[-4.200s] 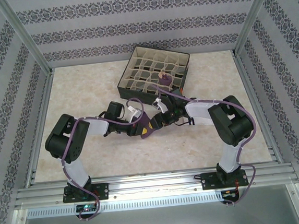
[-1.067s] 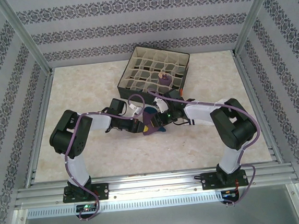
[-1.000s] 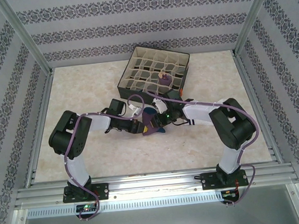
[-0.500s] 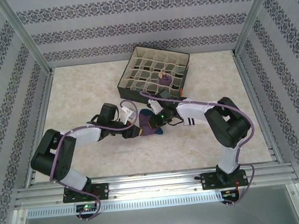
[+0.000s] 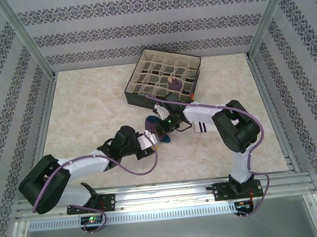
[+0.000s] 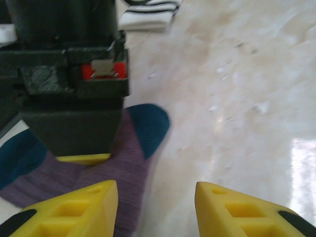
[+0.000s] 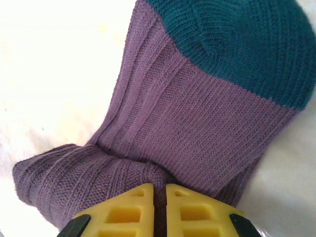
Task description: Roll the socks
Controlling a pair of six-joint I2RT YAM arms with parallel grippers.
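A purple sock (image 7: 197,113) with a teal toe lies bunched on the table, just near of the box. My right gripper (image 7: 159,197) is shut on a fold of its ribbed purple fabric. From above, that gripper (image 5: 162,126) sits over the sock (image 5: 152,122). My left gripper (image 6: 155,207) is open, a little way above the table; its left finger (image 6: 79,207) overlaps the sock's edge (image 6: 131,158), and bare table shows between the fingers. In the top view it (image 5: 152,139) stands just near-left of the sock. A white sock with black stripes (image 5: 202,127) lies under the right forearm.
The dark box with beige dividers (image 5: 145,97) stands behind the grippers, with a purple bundle (image 5: 174,84) in one cell. The right gripper's black body (image 6: 69,74) rises close in front of the left wrist camera. The white striped sock (image 6: 148,12) lies beyond it.
The left arm has risen a little and pulled back toward the near left, its gripper opening off the sock. The right gripper has closed onto the sock and shifted slightly left.
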